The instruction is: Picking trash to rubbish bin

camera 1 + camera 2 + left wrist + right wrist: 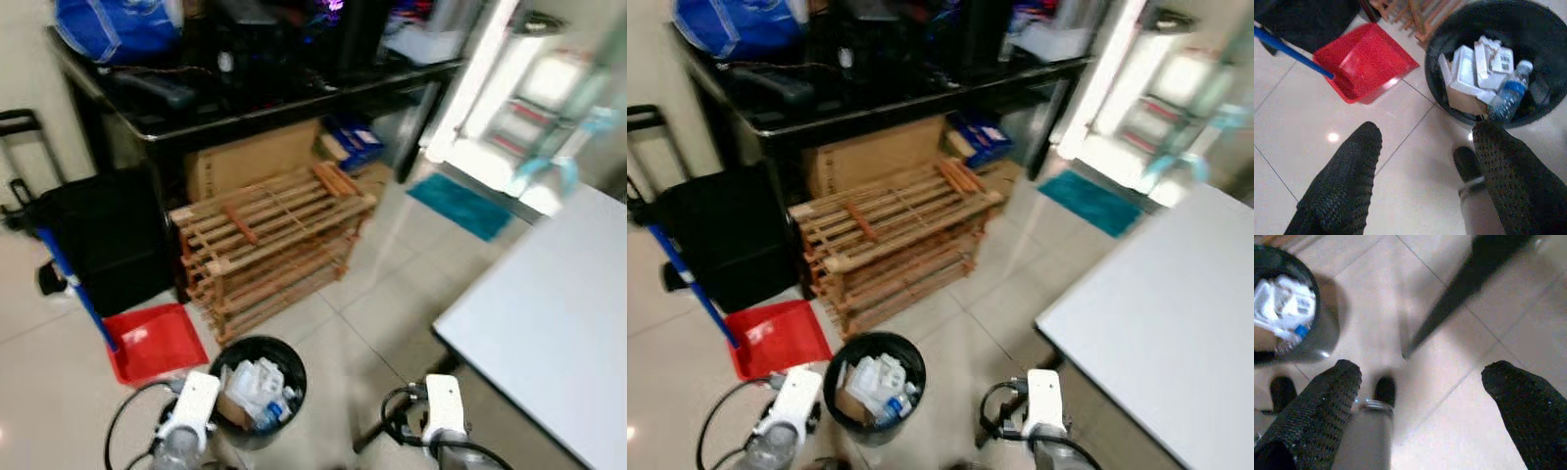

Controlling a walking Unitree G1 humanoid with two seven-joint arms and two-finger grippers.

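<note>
Bin (257,390), round, black, glossy-walled, standing on the pale tiled floor (333,313) between the arms at 6 o'clock of the head view; crumpled white cartons (1469,68) and a clear, blue-labelled plastic bottle (1506,95) fill it. Left pincer (1425,169) and right pincer (1422,391), both released and empty, hang above the tiles beside it. Risk, judged: a careless swing could tip the light bin. Red plastic dustpan (152,341) at 9 o'clock; slatted wooden rack (269,245) at 12 o'clock.
</note>
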